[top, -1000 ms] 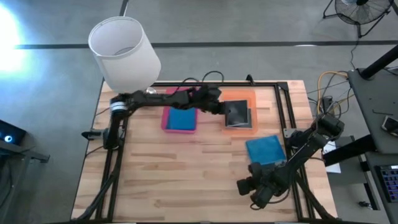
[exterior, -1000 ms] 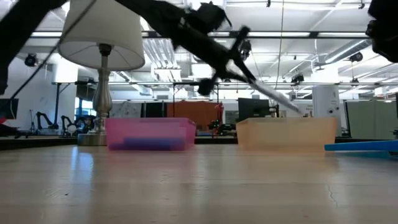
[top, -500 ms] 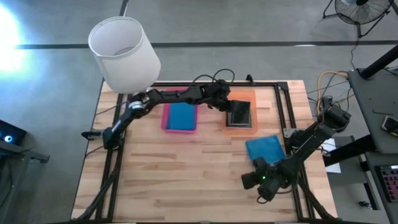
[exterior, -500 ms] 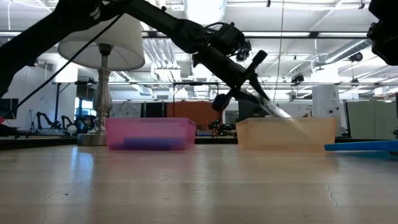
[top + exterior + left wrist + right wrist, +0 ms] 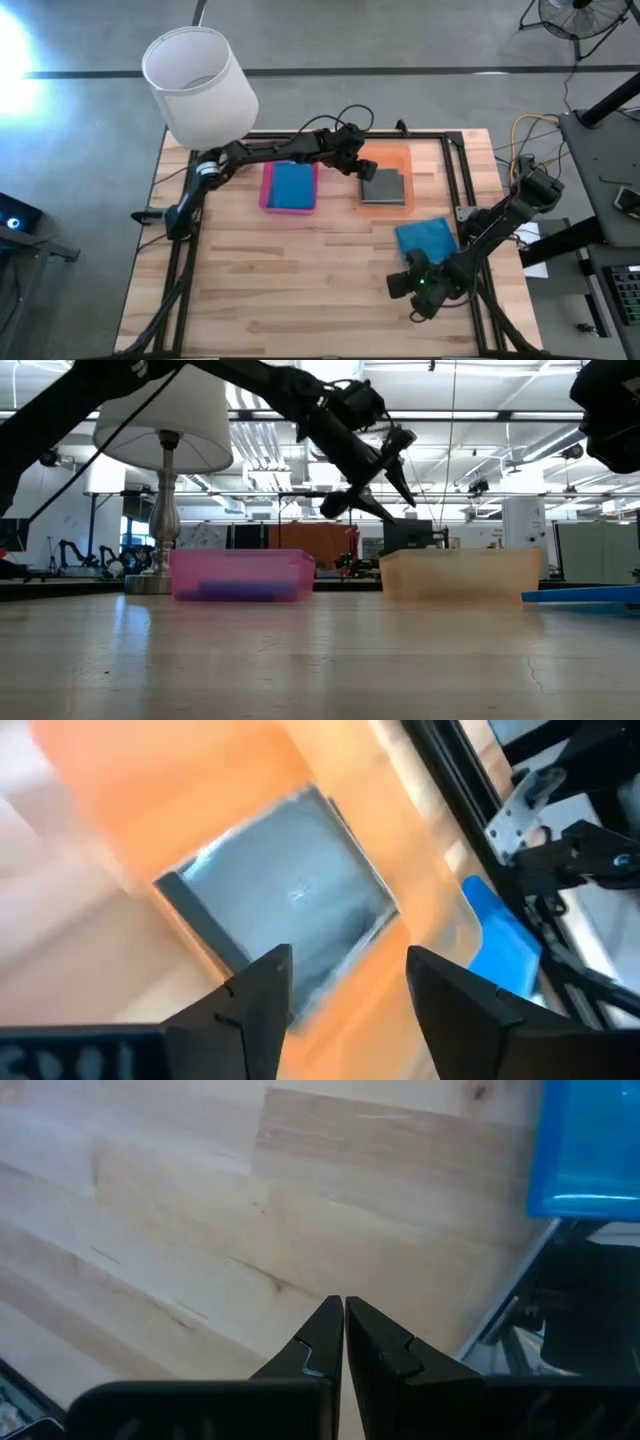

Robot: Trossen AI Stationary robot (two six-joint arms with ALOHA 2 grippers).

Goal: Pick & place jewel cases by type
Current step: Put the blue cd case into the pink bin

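The grey case [image 5: 384,184] lies flat in the orange tray [image 5: 402,157], and from above I see my left gripper [image 5: 352,165] just beside that tray's edge, on the side toward the pink tray [image 5: 265,188]. Blue cases [image 5: 293,186] lie in the pink tray; one more blue case [image 5: 427,240] lies on the table near the orange tray, toward the front. My right gripper [image 5: 402,285] waits further front of that loose blue case, well apart from the orange tray.

From table height, my left gripper [image 5: 392,460] hangs clear above the orange tray [image 5: 460,575], fingers spread and empty. The blue case [image 5: 582,595] shows as a thin edge beside the orange tray.

Through my left wrist, the grey case [image 5: 275,905] sits inside the orange tray [image 5: 200,790], corners within the walls, and my fingers [image 5: 262,990] stand apart with nothing between them. I judge this placement done; the good way out is straight up and away from the orange tray, so no finger catches the case or the wall.

Through my right wrist, my right gripper [image 5: 343,1315] is pressed together over bare table [image 5: 200,1230], with the blue case [image 5: 585,1145] ahead. To take that case I judge these fingers must first spread, then come at an edge overhanging nothing awkward, gripping it thin-side so it stays level on its way to the pink tray.
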